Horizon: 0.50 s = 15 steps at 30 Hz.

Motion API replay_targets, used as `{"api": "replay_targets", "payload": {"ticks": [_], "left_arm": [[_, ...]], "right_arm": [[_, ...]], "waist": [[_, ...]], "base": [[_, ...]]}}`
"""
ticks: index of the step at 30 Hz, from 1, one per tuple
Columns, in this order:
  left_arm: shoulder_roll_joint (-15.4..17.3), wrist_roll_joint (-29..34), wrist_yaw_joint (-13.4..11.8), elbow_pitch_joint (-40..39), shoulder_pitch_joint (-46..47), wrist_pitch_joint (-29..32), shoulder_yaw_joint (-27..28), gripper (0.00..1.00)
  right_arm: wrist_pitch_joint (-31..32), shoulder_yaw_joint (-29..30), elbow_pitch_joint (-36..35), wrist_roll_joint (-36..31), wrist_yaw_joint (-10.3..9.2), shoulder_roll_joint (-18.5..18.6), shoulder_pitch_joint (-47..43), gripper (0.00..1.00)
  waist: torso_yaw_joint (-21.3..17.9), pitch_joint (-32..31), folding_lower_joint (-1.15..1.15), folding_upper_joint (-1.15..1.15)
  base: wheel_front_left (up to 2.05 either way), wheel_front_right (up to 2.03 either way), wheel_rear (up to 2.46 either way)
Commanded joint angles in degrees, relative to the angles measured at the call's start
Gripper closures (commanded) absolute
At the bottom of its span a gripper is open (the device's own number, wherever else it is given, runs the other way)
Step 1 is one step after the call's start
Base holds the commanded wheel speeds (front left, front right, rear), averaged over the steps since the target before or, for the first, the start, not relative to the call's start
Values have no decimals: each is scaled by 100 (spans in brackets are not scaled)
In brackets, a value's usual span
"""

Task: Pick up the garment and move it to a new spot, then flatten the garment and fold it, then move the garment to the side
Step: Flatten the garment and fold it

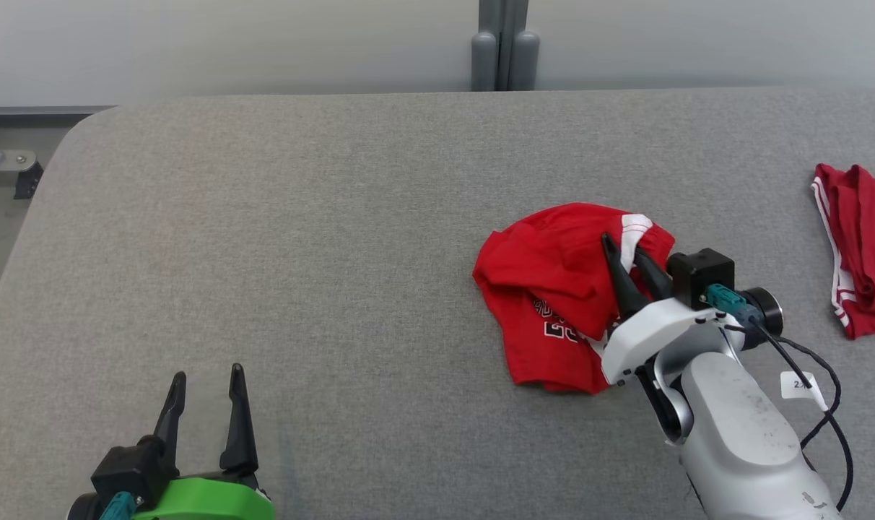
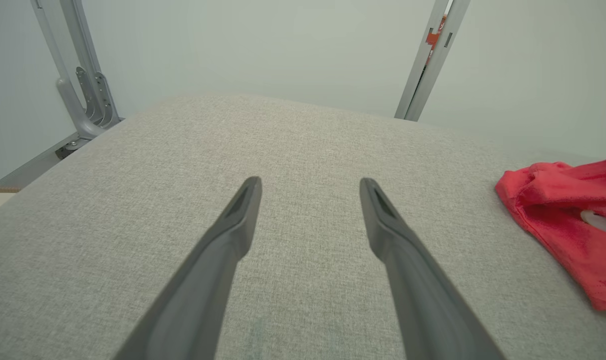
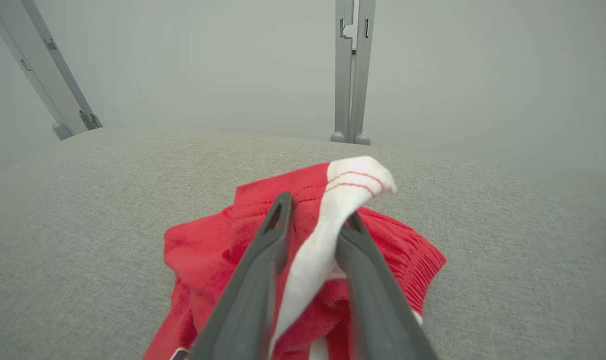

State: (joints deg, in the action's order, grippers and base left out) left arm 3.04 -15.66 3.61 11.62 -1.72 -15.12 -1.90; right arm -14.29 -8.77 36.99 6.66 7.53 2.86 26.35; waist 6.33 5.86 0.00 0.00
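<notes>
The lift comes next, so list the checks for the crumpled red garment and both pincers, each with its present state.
1. Fabric caught in the right pincer: ok, the white stripe of the red garment sits pinched between its fingers.
2. Grip firm enough to lift: cannot tell.
3. Only one layer taken: cannot tell, the cloth is bunched.
4. State of the left pincer: ok, open and apart from the cloth.
5. Room on the table for a new spot: ok, bare surface to the garment's left.
6. Separation from the second red garment: ok, it lies apart at the table's right edge.
</notes>
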Motion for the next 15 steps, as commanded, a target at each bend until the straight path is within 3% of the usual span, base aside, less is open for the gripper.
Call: {"api": "replay_targets", "payload": {"ticks": [1,6,15], "left_arm": [[-2,24,22,15,68,-2,9,0],[-8,22,26,21,47,-2,-23,0],[-10,-137,-46,39,118,-2,-254,0]], "right_arm": [[-44,-60,14,-32,-9,7,107,100],[-68,-525,-228,170,-9,8,249,100],[156,-2007,-284,832,-9,9,659,100]], "waist": [[157,20,0,0],[370,-4,0,0],[904,46,0,0]], "base": [[0,0,0],[0,0,0],[0,0,0]]}}
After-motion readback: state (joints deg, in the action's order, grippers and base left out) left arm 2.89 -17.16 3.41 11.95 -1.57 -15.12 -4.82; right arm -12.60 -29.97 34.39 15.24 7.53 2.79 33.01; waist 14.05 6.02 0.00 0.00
